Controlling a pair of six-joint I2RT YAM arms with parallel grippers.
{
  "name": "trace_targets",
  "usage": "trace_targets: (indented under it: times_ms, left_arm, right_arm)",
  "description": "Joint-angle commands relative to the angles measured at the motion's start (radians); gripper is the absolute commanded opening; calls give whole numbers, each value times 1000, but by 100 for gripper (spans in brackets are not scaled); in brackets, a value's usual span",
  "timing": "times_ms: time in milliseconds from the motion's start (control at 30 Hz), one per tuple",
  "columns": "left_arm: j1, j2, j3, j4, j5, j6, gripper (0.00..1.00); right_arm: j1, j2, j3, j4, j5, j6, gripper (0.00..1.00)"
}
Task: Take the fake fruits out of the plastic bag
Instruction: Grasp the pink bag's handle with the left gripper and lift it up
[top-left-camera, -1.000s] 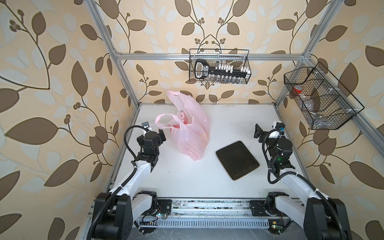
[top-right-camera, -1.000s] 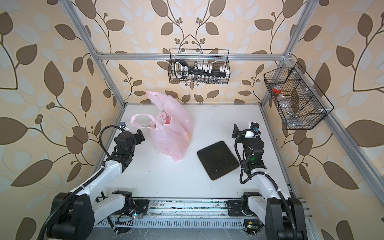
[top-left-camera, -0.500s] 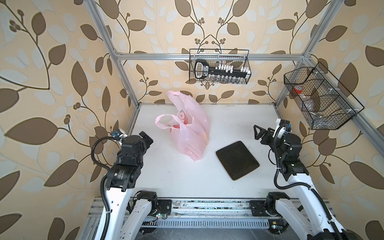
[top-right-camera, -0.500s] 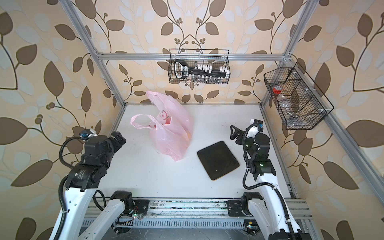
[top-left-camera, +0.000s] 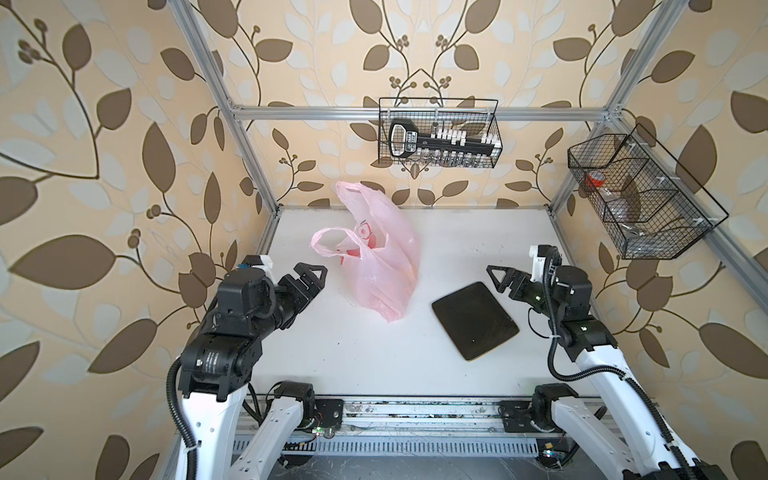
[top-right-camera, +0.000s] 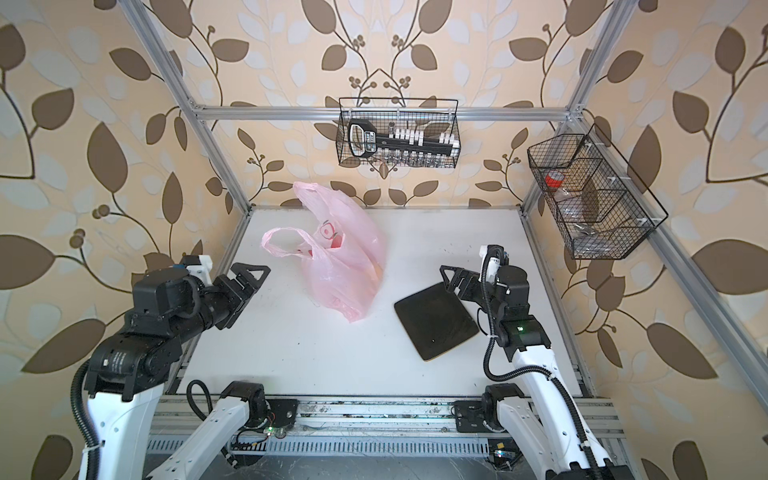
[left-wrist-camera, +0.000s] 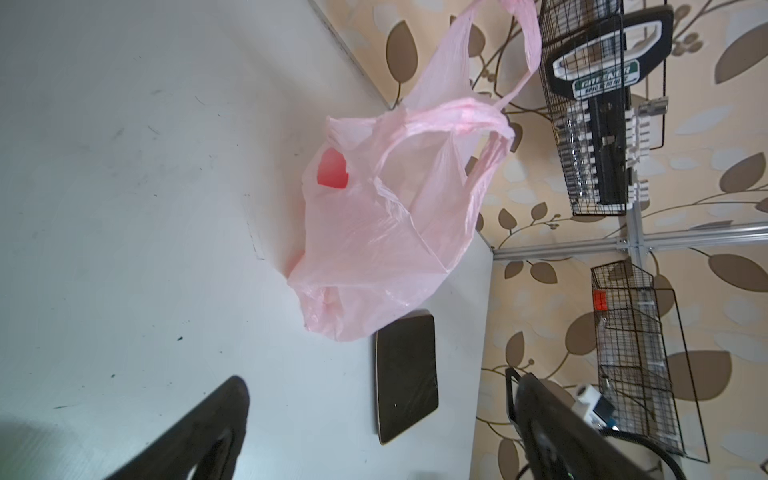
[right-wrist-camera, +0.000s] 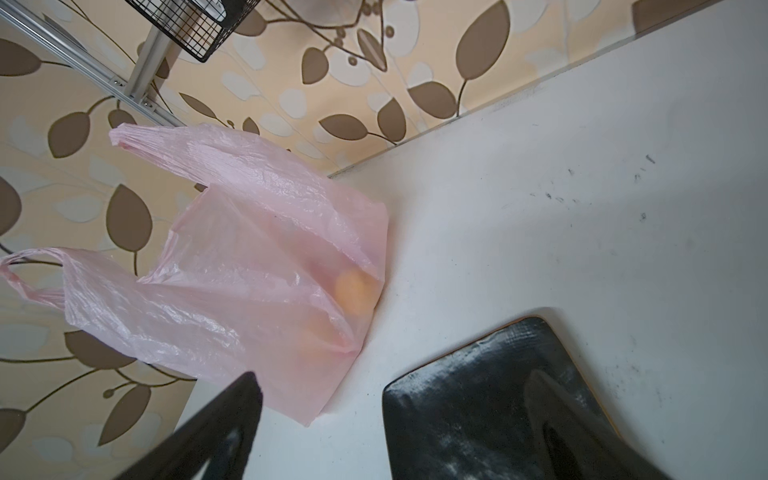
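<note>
In both top views the bag slumps on the desk toward its far left corner, and the tray lies nearer the right edge. The left gripper hangs by the left edge, near the bag and clear of it. The right gripper is over the tray's far corner.

Left wrist view: the jaws are spread and empty, and the bag is beside the tray.

Right wrist view: the jaws are spread and empty, and an orange fruit shows through the bag, low against the desk.
</note>
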Motion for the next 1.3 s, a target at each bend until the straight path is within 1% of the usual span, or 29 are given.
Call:
trace_targets:
  times_ms: [0,67,133,233,300,433,533,667,767,867,900,967,1033,1067,1133,1167,1233,1267]
  left_arm:
    - [1,51,26,46,132,-29,99]
    - [1,84,22,129,177,-62,99]
    - [-5,123,32,188,187,-75,99]
    - [-18,199,83,234,179,-49,98]
    - [-28,258,129,249,178,-26,97]
    - [-51,341,171,287,132,-11,92]
    - [-55,388,173,327,101,-15,89]
    - [-61,452,184,349,69,-24,86]
    - [-74,490,176,403,54,-31,82]
    - [-81,544,189,442,59,-37,72]
    - [-83,561,194,451,60,-41,66]
    - [-83,583,197,469,52,-43,51]
    - [-83,597,201,471,30,-37,35]
    - [-83,600,204,468,22,-29,29]
    - [-82,604,223,449,0,-11,18]
    - [-80,604,233,435,-12,21,14]
    - [-68,601,261,412,-37,63,2]
    - [-56,600,275,405,-43,81,0]
  right_arm:
    - [5,6,42,-11,4,10,99]
    - [4,6,43,-5,14,4,99]
    - [5,6,41,-1,23,-1,99]
    - [5,6,41,-2,30,-8,99]
    - [5,5,41,-7,37,-16,99]
    - [4,-4,36,-10,58,-28,99]
    - [4,-6,39,-13,61,-32,99]
    - [4,-7,47,-20,58,-32,99]
    - [4,-10,51,-26,57,-33,99]
    - [5,-12,59,-42,53,-40,99]
    - [4,-13,63,-51,50,-44,99]
    - [4,-17,70,-69,51,-55,99]
    - [4,-24,72,-84,58,-64,100]
    - [4,-30,71,-86,61,-66,99]
    - [4,-38,71,-89,63,-73,99]
    - [4,-39,70,-90,65,-75,99]
    - [4,-40,75,-91,66,-78,99]
    - [5,-37,79,-92,64,-81,99]
